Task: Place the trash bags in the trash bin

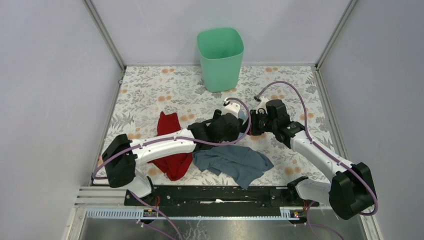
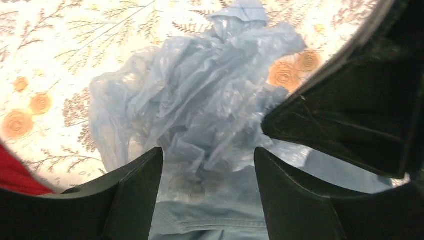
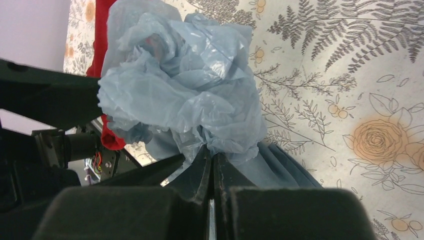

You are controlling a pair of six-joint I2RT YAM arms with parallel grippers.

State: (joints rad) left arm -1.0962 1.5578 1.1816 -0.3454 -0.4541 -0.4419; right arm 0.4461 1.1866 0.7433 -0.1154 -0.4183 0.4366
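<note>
The pale-blue trash bag (image 2: pixel 200 95) is a crumpled, crinkly wad at mid-table, caught between the two grippers where they meet nose to nose. The right gripper (image 3: pixel 212 162) has its jaws pressed together on a twisted tuft at the bottom of the wad. In the right wrist view the bulk of the plastic billows out beyond the fingertips.

The left gripper (image 2: pixel 209 155) comes at the bag from the other side. Its two fingers (image 2: pixel 132 195) stand well apart, and the near end of the wad shows between them without meeting both inner faces. They are not squeezing it. Most of the bag lies past the fingertips, towards the black body of the right gripper.

From above, the bag is almost wholly hidden by the two wrists, with only a sliver of blue showing between them. The mint-green trash bin (image 1: pixel 220 55) stands upright at the far edge of the floral table (image 1: pixel 150 90), well apart from the bag, its mouth open upward. A grey-blue cloth (image 1: pixel 235 162) lies rumpled just under and nearer than the grippers. A red cloth (image 1: pixel 169 131) lies partly beneath the left forearm.
</note>
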